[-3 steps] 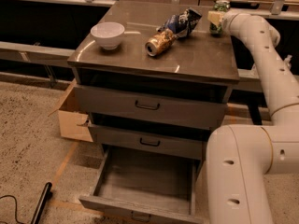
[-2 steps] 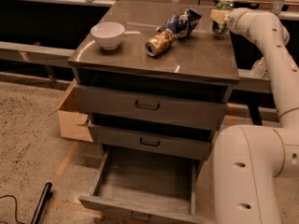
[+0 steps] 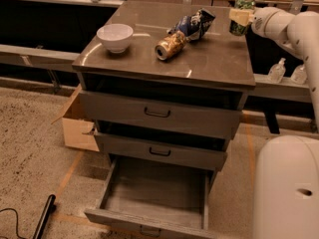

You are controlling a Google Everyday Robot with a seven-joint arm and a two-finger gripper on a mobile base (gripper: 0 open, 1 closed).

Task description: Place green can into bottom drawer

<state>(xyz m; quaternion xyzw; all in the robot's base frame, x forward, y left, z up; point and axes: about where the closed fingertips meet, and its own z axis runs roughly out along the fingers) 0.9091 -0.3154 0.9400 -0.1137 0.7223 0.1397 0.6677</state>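
While bottom drawer [image 3: 149, 195] stays open, pincer [image 3: 240, 16] shifted right vs prev, at green can [image 3: 244, 5]; grip: can't tell.

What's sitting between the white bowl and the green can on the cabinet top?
In the camera view, a gold-brown can on its side and a blue-white snack bag lie between them; the gripper is at the green can.

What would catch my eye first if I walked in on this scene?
Probably the big white robot arm on the right, its gripper up against the small slim green can at the far right corner of the grey metal cabinet top. Next comes the deep grey bottom drawer, pulled wide open near the floor.
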